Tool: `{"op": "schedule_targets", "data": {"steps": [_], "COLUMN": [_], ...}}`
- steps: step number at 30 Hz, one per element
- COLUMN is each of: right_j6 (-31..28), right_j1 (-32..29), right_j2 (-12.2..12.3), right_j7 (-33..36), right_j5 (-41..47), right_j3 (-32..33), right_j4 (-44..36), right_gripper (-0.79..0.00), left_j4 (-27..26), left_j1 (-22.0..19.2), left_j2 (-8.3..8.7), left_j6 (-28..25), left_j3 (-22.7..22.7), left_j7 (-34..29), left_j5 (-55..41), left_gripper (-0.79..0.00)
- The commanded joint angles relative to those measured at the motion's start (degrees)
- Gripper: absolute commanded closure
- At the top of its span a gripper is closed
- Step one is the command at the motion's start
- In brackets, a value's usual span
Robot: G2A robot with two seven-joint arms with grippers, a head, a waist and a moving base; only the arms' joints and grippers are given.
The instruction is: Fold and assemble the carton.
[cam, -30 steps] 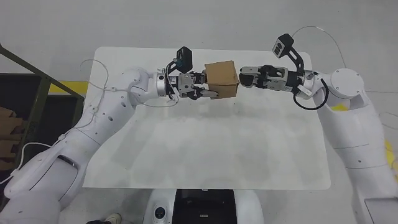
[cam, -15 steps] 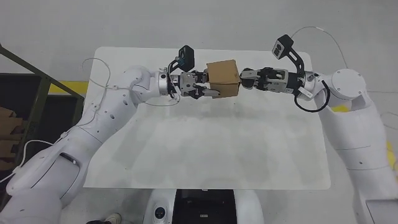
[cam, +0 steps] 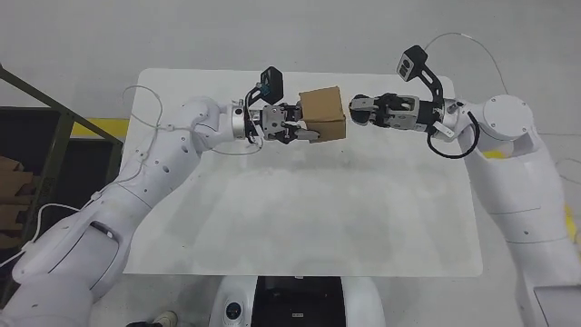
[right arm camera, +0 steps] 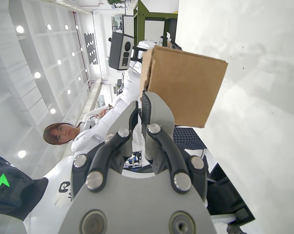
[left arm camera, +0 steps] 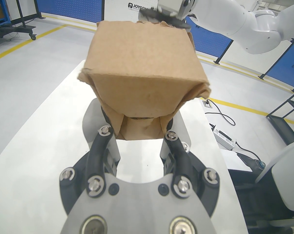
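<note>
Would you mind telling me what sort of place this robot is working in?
Probably an industrial robotics test hall: yellow floor lines, blue partition panels and rows of round ceiling lights all point that way.

We held both arms out, level, with the wrists facing each other. Our left gripper (cam: 304, 127) squeezed one end of the carton (cam: 325, 112) (a finger on each side). Our right gripper (cam: 354, 109) had its fingers pressed together, tips at the other end.
</note>
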Motion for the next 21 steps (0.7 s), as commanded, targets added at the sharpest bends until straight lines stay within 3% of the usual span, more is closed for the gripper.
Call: {"op": "schedule_targets", "data": {"steps": [1,16,18,20,21], "right_j6": [-0.3,-3.3,-3.3,-3.3,-3.2], "right_j1": [-0.6,-5.3,-5.4,-5.5,-5.6], "right_j2": [0.2,0.7,0.7,0.7,0.7], "right_j7": [-0.7,-1.6,-1.7,-1.8,-1.8], "right_j5": [0.0,-0.2,-0.1,0.0,0.0], "right_j3": [1.2,2.1,1.9,1.7,1.6], "right_j4": [-0.1,-2.3,-2.2,-2.1,-2.1], "right_gripper": [-0.031,-0.071,-0.074,-0.077,-0.077], "left_j4": [1.8,14.8,16.1,17.7,18.5], "left_j1": [0.0,-1.4,-1.9,-2.1,-2.3], "left_j2": [-0.13,-4.09,-4.66,-5.19,-5.43], "left_j6": [0.0,5.2,5.4,5.6,5.7], "left_j3": [0.1,4.1,4.6,5.2,5.4], "left_j7": [-0.5,-1.8,-1.6,-1.6,-1.7], "left_j5": [0.4,8.1,9.5,10.6,11.2], "left_gripper": [-0.277,-0.305,-0.366,-0.646,-0.702]}}
